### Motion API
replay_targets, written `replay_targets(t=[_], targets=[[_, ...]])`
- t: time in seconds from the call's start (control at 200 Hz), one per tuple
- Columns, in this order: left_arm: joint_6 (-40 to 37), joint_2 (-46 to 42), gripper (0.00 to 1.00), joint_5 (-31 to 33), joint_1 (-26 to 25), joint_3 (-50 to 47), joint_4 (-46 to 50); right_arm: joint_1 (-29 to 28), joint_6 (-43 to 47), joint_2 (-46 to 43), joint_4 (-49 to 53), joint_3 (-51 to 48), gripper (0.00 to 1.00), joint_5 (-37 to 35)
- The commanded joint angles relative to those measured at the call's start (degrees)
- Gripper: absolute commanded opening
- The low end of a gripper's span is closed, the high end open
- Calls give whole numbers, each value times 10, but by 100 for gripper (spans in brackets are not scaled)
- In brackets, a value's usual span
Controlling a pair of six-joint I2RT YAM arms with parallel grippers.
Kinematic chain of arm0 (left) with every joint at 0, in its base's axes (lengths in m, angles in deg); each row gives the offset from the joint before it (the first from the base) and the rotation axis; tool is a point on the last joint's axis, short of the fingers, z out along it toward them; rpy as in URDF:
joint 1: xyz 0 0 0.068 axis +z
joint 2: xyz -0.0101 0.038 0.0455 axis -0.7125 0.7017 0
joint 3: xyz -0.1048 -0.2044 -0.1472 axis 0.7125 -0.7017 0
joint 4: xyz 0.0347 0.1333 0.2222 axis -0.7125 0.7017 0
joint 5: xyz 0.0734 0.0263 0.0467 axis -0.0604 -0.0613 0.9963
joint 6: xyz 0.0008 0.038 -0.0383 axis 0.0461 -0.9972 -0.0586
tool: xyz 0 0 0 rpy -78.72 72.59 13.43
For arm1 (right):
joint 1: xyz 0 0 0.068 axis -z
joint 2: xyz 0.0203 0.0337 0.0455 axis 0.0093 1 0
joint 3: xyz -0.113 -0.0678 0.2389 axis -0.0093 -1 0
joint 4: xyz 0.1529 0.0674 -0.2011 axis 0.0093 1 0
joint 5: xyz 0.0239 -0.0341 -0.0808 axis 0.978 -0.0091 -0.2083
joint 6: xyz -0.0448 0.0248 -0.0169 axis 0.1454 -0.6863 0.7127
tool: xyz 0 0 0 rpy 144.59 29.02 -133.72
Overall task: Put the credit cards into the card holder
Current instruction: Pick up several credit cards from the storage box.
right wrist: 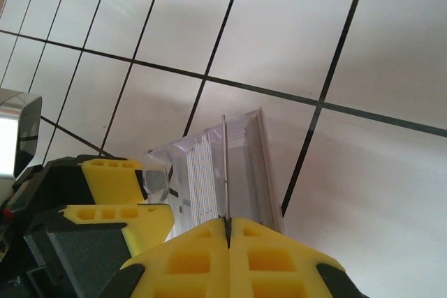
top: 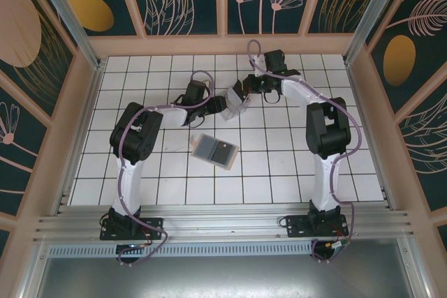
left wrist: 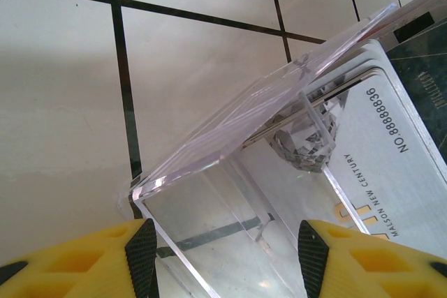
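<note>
L hand (left wrist: 227,249) and R hand (right wrist: 229,225) meet mid-worktop, toward the far side, over the clear card holder (left wrist: 230,144). In the top view that's L hand (top: 215,106), R hand (top: 241,92), w/ the holder (top: 237,108) between them.

L hand: yellow fingers apart, one each side of the holder's near end, black pads vs. its clear walls. Looks clamped on it. The lid (left wrist: 279,95) is hinged up and slanted. Inside is a stack of cards (left wrist: 377,151); the top one is whitish w/ printed no. and text.

R hand: fingers together, pinching a single card (right wrist: 225,165). It's seen edge-on, upright, and its far end sits in the holder's open mouth (right wrist: 244,165) beside the stack (right wrist: 202,172).

Nearer the arm bases, well apart from both hands, a tan flat piece (top: 233,151) lies on the white-tiled worktop (top: 279,165). A grey card (top: 206,148) and a dark card (top: 223,153) lie side by side on it.
</note>
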Motion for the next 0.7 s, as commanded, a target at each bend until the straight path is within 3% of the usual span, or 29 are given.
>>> replay_targets(t=[0.0,0.25,0.696], targets=[[0,4,59,-5,-2,-24,56,10,-18,-30,-23,-12,0,32],[2,3,59,-5,-2,-27,54,15,-27,-35,-36,-26,0,39],[2,3,59,-4,-2,-28,54,31,-91,-33,-100,-48,0,127]])
